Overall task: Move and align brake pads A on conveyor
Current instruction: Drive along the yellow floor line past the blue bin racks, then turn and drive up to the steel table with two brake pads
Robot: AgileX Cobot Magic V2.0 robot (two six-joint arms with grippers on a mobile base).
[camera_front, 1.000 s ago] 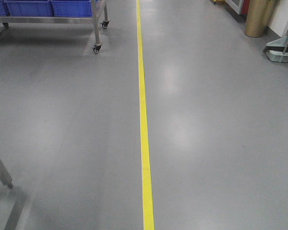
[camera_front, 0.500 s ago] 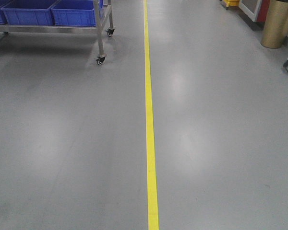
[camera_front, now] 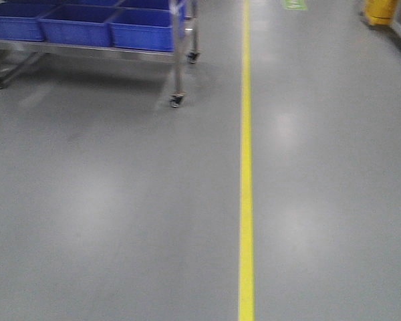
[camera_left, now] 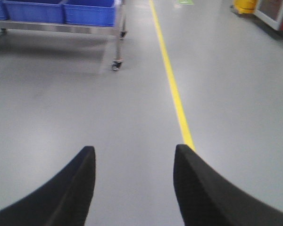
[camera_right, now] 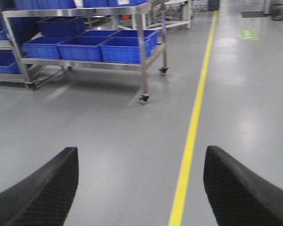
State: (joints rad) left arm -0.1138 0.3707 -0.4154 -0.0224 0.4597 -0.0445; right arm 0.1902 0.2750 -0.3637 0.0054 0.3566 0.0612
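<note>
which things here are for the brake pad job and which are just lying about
For the job: open left claw, open right claw; no brake pads or conveyor in view.
Just about: blue plastic bins, wheeled steel rack, yellow floor line, green floor marking.

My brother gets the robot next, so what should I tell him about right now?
Both open and empty: left end effector, right end effector.
Brake pads A and conveyor: in none of the views. Only smooth grey floor shows, with a yellow painted floor line and, left of it, a wheeled steel rack holding blue plastic bins.
Done: nothing that shows.
Left: reach the conveyor, then move and align the pads.
</note>
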